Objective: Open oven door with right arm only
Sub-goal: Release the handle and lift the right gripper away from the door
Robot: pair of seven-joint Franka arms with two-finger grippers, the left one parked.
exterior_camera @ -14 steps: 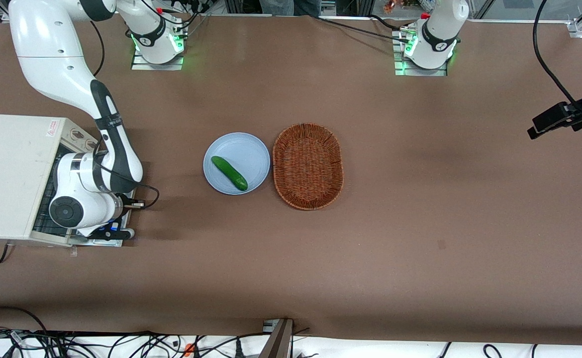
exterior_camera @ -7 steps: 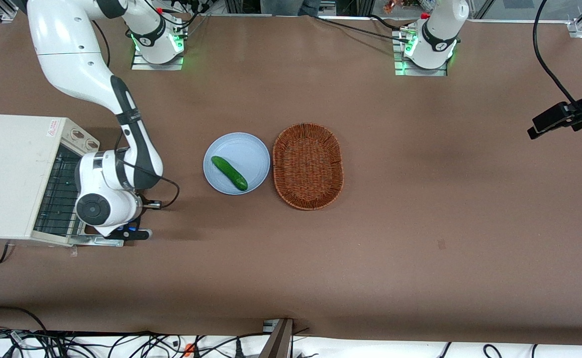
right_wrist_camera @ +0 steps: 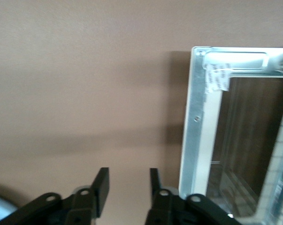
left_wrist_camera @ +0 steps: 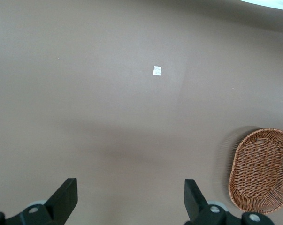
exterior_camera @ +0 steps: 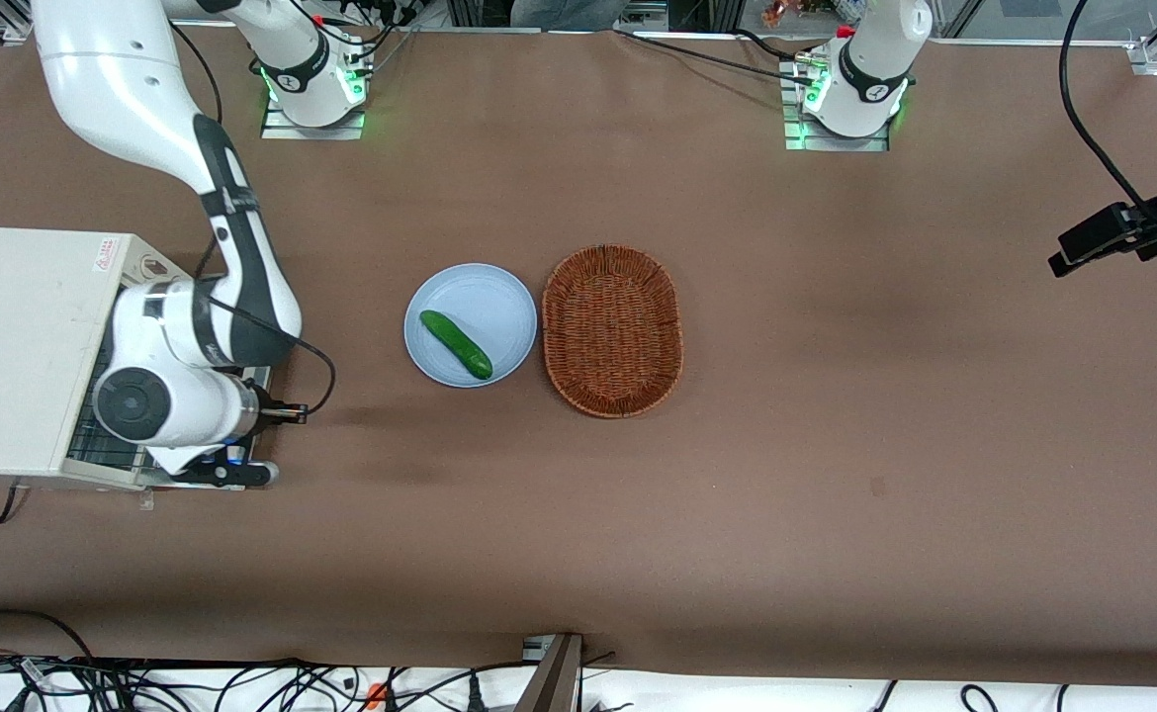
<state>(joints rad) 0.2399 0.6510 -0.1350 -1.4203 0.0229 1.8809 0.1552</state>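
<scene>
The cream-white toaster oven (exterior_camera: 25,346) stands at the working arm's end of the table. Its oven door (right_wrist_camera: 194,117) lies swung down flat on the table, shiny metal frame and glass facing up. In the front view only a strip of the door's edge (exterior_camera: 165,482) shows under the arm. The right arm (exterior_camera: 193,336) hangs over the door, its round end cap above the oven mouth. My gripper (right_wrist_camera: 128,172) is open and empty, above bare table just beside the door's frame edge. In the front view the gripper (exterior_camera: 232,475) is mostly hidden under the wrist.
The oven's wire rack (exterior_camera: 94,435) shows in the open mouth. A blue plate (exterior_camera: 509,297) with a green cucumber (exterior_camera: 455,343) lies mid-table, and a wicker basket (exterior_camera: 612,329) beside it; the basket also shows in the left wrist view (left_wrist_camera: 261,171).
The wrist swung out from the oven toward the plate, then came back over the open door. The door has stayed flat on the table.
</scene>
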